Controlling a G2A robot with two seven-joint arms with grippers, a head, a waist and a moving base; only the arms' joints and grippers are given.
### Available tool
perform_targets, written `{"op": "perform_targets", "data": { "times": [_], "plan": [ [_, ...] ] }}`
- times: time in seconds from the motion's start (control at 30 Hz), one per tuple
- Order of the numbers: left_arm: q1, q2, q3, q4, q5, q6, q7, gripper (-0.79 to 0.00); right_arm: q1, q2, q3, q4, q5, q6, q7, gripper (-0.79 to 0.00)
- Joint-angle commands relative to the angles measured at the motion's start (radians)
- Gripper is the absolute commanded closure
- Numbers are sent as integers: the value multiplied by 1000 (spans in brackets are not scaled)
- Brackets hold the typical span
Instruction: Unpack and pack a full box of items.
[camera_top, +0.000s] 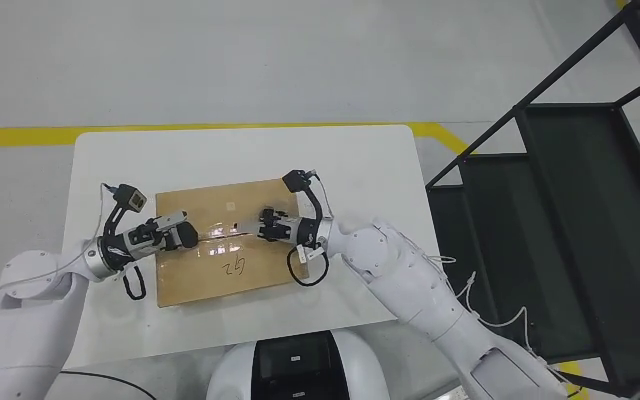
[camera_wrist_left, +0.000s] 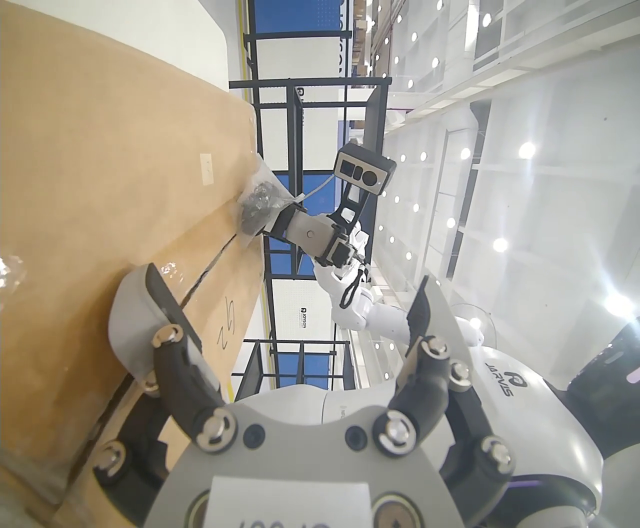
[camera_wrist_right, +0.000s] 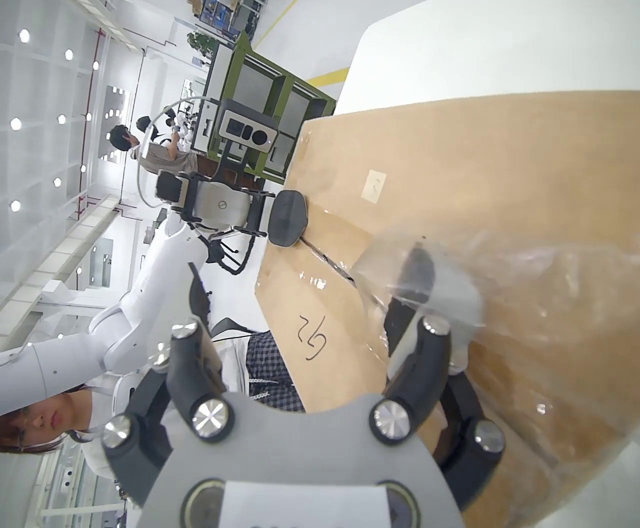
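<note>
A: While the box (camera_top: 200, 275) lies shut on the table (camera_top: 380, 160), the left gripper (camera_top: 183, 233) is held spread on its top seam, likely for prising.
B: Right gripper (camera_top: 266, 222) also spread; clear bag (camera_wrist_left: 257, 200) draped over one finger (camera_wrist_right: 417, 265).

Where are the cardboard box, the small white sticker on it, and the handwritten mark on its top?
cardboard box (camera_top: 200, 285): top view, bare top face near its robot-side edge.
small white sticker (camera_wrist_right: 374, 186): right wrist view, the sticker's middle.
handwritten mark (camera_wrist_right: 312, 336): right wrist view, middle of the writing.
</note>
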Motion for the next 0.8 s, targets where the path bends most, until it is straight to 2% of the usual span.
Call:
{"op": "perform_targets", "data": {
  "times": [0.0, 0.23, 0.57, 0.77],
  "plan": [
    [5, 1, -9, 1, -5, -3, 4, -785, 10, -3, -3, 4, 10, -12, -1, -785],
    [35, 7, -71, 10, -39, -25, 40, -785, 77, -29, -60, 62, 54, -38, 5, -785],
    [122, 20, -227, 12, -95, -74, 110, -785, 169, -84, -180, 153, 107, -57, 19, -785],
    [155, 22, -261, 16, -101, -79, 119, -785, 200, -109, -219, 197, 123, -52, 20, -785]
  ]
}}
